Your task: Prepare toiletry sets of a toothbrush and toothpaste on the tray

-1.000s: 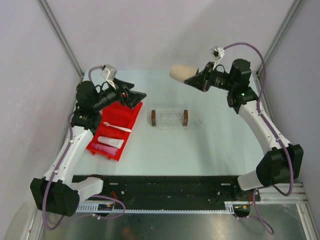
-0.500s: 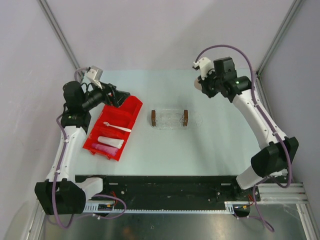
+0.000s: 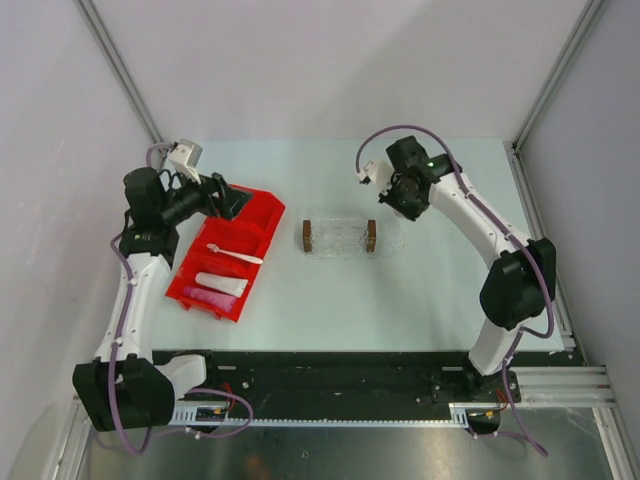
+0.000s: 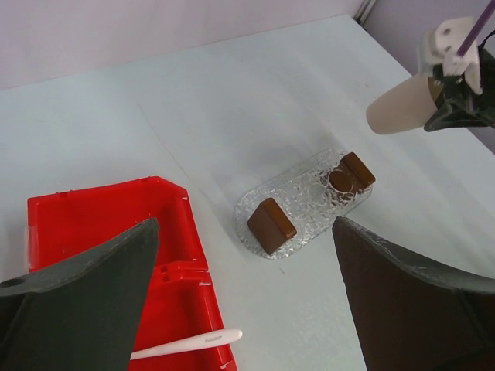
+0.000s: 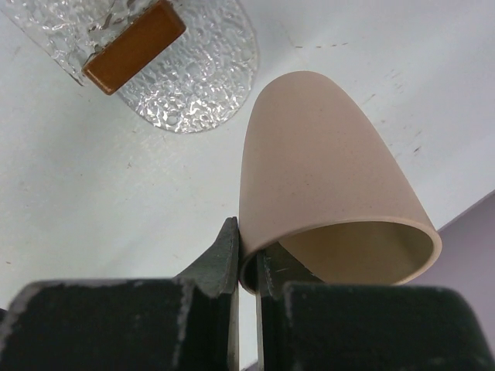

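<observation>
The clear tray (image 3: 340,240) with a brown block at each short end lies mid-table; it also shows in the left wrist view (image 4: 303,199) and the right wrist view (image 5: 197,73). The white toothbrush (image 3: 235,254), the white tube (image 3: 220,284) and the pink tube (image 3: 208,298) lie in the red bin (image 3: 262,232). My left gripper (image 3: 236,200) is open and empty above the bin's far end; the toothbrush tip (image 4: 189,345) shows between its fingers. My right gripper (image 3: 402,203) is shut on the rim of a tan paper cup (image 5: 329,193), just right of the tray's right end.
The red divided bin (image 4: 93,220) sits left of the tray. The tan cup (image 4: 401,110) hangs tilted in the air beyond the tray in the left wrist view. Grey walls and metal posts enclose the table at the back and sides.
My right arm has swung down with the cup, from high beyond the tray to beside the tray's right end. My left gripper drew back slightly left over the bin's far end.
</observation>
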`<action>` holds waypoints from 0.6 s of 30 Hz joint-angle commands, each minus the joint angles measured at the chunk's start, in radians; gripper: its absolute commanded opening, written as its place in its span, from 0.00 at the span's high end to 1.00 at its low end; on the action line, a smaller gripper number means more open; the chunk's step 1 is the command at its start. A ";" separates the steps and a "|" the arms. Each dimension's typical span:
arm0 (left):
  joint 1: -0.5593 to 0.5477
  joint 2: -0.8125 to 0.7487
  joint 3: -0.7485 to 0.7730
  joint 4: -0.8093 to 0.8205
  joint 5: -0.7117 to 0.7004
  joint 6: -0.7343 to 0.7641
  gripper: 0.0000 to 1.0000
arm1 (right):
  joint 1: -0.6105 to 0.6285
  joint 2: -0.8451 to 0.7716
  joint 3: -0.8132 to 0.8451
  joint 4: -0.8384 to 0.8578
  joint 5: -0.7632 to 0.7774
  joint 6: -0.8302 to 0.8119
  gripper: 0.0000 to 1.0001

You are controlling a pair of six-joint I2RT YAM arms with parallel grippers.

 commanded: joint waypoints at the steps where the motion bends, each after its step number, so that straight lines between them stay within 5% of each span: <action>1: 0.013 -0.010 -0.008 0.004 -0.005 0.053 0.02 | 0.030 0.046 0.023 -0.043 0.059 -0.054 1.00; 18: 0.020 -0.004 -0.026 0.004 0.015 0.051 0.03 | 0.090 0.161 0.031 -0.141 0.033 -0.128 1.00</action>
